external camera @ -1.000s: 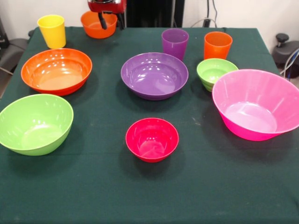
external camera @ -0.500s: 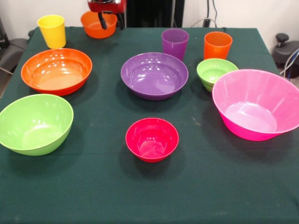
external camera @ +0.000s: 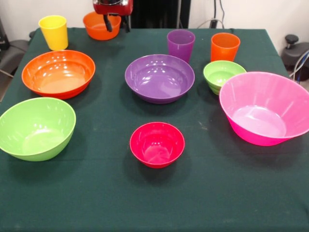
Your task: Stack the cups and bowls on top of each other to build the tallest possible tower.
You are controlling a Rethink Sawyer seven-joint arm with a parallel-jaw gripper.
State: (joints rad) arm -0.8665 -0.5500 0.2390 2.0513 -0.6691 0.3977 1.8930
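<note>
My gripper (external camera: pixel 117 24) hangs at the table's far edge, open, with one finger (external camera: pixel 108 23) over the small orange bowl (external camera: pixel 96 26) and the other just outside its right rim. The small red-magenta bowl (external camera: pixel 157 144) sits alone and empty at the near middle. The large purple bowl (external camera: pixel 160 78) is at the centre, the large orange bowl (external camera: pixel 58 73) and lime green bowl (external camera: pixel 36 128) are on the left, and the huge pink bowl (external camera: pixel 265 108) and small green bowl (external camera: pixel 223 75) are on the right. The yellow cup (external camera: pixel 54 32), purple cup (external camera: pixel 180 44) and orange cup (external camera: pixel 224 47) stand upright at the back.
Everything stands on a dark green tablecloth (external camera: pixel 96 193). All the bowls and cups stand apart, with nothing nested. Dark equipment shows beyond each far corner of the table.
My gripper has shifted slightly to the right over the small orange bowl. The bowls and cups have not moved.
</note>
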